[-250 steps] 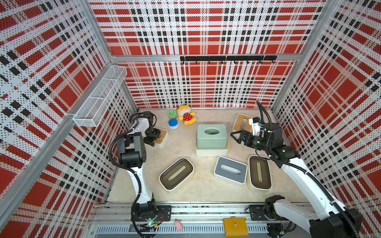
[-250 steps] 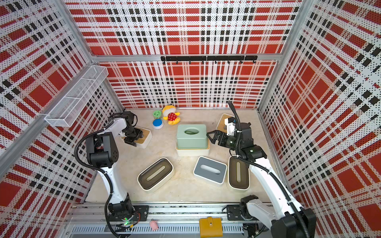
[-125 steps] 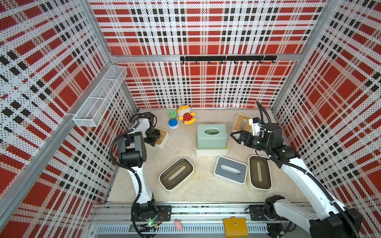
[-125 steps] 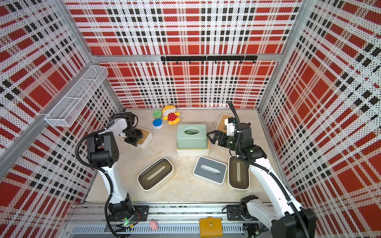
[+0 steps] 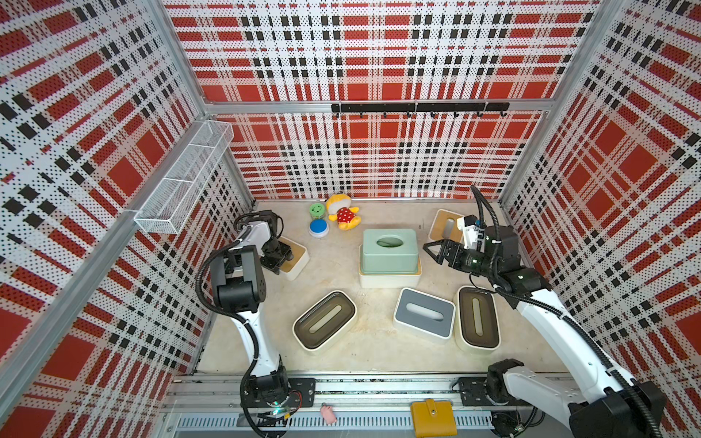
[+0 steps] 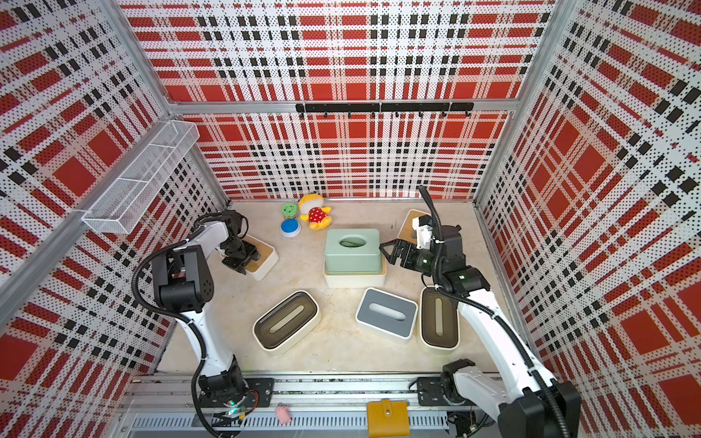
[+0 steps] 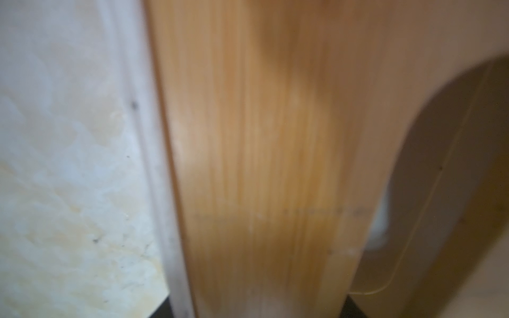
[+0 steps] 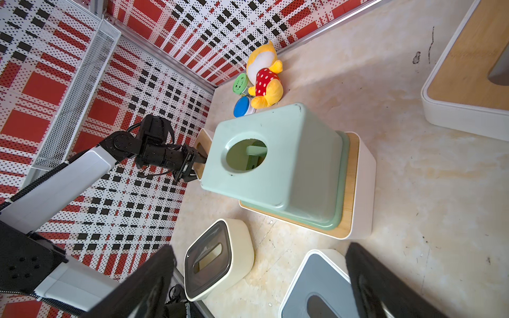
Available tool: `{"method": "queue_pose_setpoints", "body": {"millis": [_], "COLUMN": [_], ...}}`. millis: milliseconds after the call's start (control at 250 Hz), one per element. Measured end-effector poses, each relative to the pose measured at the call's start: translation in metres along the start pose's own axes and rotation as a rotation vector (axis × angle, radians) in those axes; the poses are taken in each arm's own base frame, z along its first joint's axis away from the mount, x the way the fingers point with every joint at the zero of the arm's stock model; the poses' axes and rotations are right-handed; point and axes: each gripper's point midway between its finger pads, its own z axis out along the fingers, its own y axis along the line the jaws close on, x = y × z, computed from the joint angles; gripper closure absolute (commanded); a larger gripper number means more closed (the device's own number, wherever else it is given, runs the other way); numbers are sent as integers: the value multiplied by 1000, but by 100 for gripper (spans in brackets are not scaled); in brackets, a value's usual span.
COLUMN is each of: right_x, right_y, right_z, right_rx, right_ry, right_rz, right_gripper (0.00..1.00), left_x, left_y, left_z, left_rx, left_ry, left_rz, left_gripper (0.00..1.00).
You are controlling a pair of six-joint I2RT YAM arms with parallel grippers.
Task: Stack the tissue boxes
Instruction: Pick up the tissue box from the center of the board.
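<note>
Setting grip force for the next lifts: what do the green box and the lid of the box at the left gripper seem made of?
Green box: probably moulded plastic with a matte finish, going by its even colour and rounded corners.
Lid of the other box: looks like bamboo or a veneer with a smooth satin finish and fine straight grain lines. The blur leaves open which.

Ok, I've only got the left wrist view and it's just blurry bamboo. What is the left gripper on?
Observer: The left gripper looks closed on the edge of the lone bamboo-lidded box near the left wall.
Operator: Where's the stack so far?
Observer: Mid-table, a pale-green box sits on a white box with a bamboo lid.
</note>
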Motion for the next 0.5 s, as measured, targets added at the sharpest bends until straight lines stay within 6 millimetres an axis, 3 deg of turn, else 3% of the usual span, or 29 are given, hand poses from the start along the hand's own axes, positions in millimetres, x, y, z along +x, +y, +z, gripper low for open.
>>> {"method": "queue_pose_setpoints", "body": {"millis": [256,500], "right_x": [-9,-32], "right_y": [4,17], "right_z": [3,0], "right_rx": [-4,-6], "right_ry": [-6,-51], "right_rz": [-5,-52], "right_gripper": [0,0], "left_x": [7,40], "left_y": [-13,-41], "left_z": [-40,-76], "left_rx": [117,255], "left_ry": [-25,-13], "left_rz": [165,346], "left_gripper": [57,57]}}
